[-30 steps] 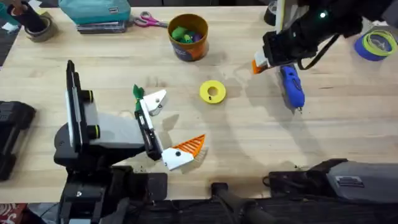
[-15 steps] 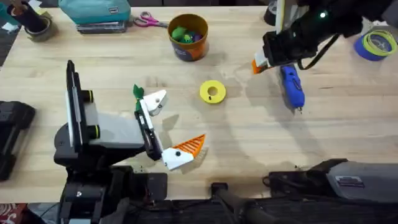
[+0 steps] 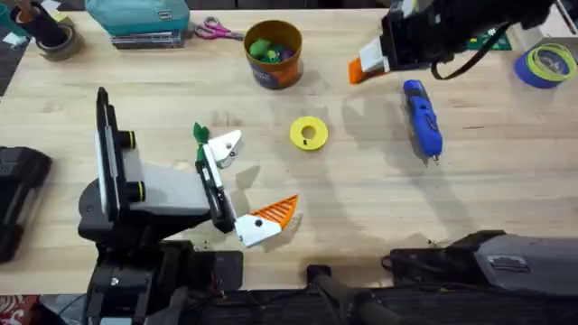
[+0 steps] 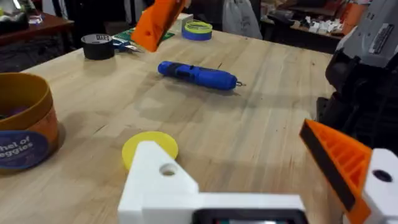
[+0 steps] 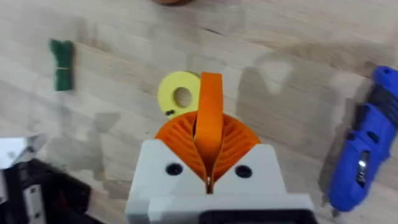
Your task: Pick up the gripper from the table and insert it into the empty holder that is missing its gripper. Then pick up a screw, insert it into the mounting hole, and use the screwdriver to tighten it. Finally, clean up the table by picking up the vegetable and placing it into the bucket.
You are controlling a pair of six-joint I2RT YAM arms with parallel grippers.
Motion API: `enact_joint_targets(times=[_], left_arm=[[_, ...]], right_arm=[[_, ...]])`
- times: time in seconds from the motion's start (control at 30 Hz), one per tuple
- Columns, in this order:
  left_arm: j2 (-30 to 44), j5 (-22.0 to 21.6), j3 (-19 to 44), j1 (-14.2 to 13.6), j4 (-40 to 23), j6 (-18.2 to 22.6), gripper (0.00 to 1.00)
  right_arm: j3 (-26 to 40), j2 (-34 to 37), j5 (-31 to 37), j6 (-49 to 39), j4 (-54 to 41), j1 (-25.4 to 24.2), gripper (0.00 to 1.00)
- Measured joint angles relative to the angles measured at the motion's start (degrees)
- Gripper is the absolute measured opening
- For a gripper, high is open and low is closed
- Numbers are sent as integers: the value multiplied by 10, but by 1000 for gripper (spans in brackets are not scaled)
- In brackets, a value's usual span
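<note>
Nearest to us, our left claw (image 3: 253, 179) is held wide open above the surface (image 3: 361, 199). One of its fingers is the bare white holder (image 3: 226, 144), and the green vegetable (image 3: 200, 134) is lying just beside it. Farther off, the blue screwdriver (image 3: 423, 119) is lying flat. Above the surface, our right claw (image 3: 363, 67) is pinching the gripper (image 5: 210, 106) by its flat sides. We are guessing it is light, stiff and ribbed, so it should not slip. On the bucket (image 3: 274, 52), we are reading only "hel of" and "ggies".
</note>
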Motion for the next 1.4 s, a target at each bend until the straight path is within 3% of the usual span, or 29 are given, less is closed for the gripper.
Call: enact_joint_targets(times=[0.33, 0.6, 0.9, 1.07, 1.4], left_arm=[[0, 0, 0, 0, 0, 0, 985], [0, 0, 0, 0, 0, 0, 985], [0, 0, 0, 0, 0, 0, 985], [0, 0, 0, 0, 0, 0, 985], [0, 0, 0, 0, 0, 0, 986]], right_arm=[[-18, -31, -270, -11, 114, -50, 9], [-132, -39, -507, -15, 235, -90, 8], [-253, -39, -705, 9, 385, -94, 8], [-361, -38, -769, 124, 558, -94, 8], [-403, 37, -787, 274, 722, -67, 8]])
